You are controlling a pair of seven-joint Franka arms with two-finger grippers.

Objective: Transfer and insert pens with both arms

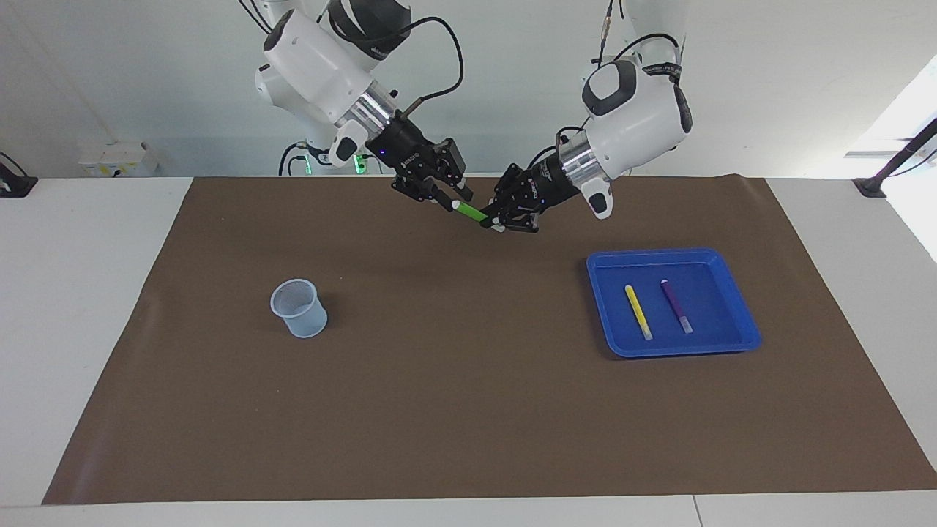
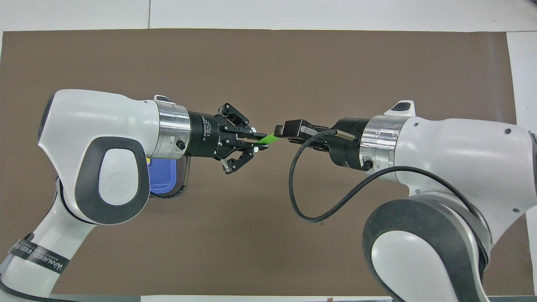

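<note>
Two grippers on one pen right now, so take the handover slow. In the facing view, your left gripper (image 1: 489,220) is clamped on the whitish end of the green pen (image 1: 469,212), up in the air over the mat's (image 1: 454,410) edge nearest the robots. Your right gripper (image 1: 448,199) sits at the pen's other tip, but I can't tell whether its fingers have actually bitten yet. I'd wait for a firm pinch there before you let the left one go, and keep the pen's line steady so it doesn't twist out. The cup (image 1: 299,308) waits toward the right arm's end, and the yellow pen (image 1: 637,311) and purple pen (image 1: 676,305) lie side by side in the tray (image 1: 736,296), apart from each other.

From overhead, the pen (image 2: 267,139) bridges both grippers, left (image 2: 256,142) and right (image 2: 278,134). Only its green middle shows; both ends are buried in the fingers. The left arm covers most of the tray (image 2: 161,180), and the cup is hidden completely.
</note>
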